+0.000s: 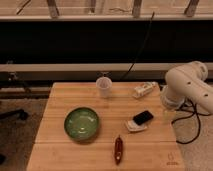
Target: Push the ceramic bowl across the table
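The gripper (169,115) hangs over the table (60,150) edge at the view's right, fingers spread, holding nothing. The bowl (81,123) lies well apart toward the opposite edge, beyond a dark phone (143,117).

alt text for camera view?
A green ceramic bowl sits left of centre on a wooden table; the gripper hangs open at the table's right edge, apart from it. A white cup, black device and red object also sit there.

No legible text. A small dark logo (172,161) at the table (60,145) corner cannot be read. The gripper (168,116) hangs at the table's right edge.
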`<action>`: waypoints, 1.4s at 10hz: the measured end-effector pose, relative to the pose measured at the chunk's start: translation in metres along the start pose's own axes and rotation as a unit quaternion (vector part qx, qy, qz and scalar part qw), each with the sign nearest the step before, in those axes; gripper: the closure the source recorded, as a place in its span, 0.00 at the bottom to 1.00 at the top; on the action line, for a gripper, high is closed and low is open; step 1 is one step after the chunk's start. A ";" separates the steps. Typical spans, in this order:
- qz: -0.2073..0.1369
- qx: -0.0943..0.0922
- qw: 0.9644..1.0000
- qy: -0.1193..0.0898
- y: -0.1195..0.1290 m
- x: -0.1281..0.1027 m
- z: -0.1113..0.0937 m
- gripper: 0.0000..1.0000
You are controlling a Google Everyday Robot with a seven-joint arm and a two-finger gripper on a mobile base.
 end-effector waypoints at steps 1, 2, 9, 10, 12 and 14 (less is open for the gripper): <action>0.000 0.000 1.000 0.000 0.000 0.000 0.000 0.20; 0.000 0.000 1.000 0.000 0.000 0.000 0.000 0.20; -0.037 0.005 0.999 0.005 0.006 -0.045 0.000 0.20; -0.043 0.006 0.999 0.005 0.007 -0.052 0.001 0.20; -0.048 0.006 0.999 0.005 0.008 -0.065 0.002 0.20; -0.059 0.008 0.998 0.006 0.009 -0.075 0.004 0.20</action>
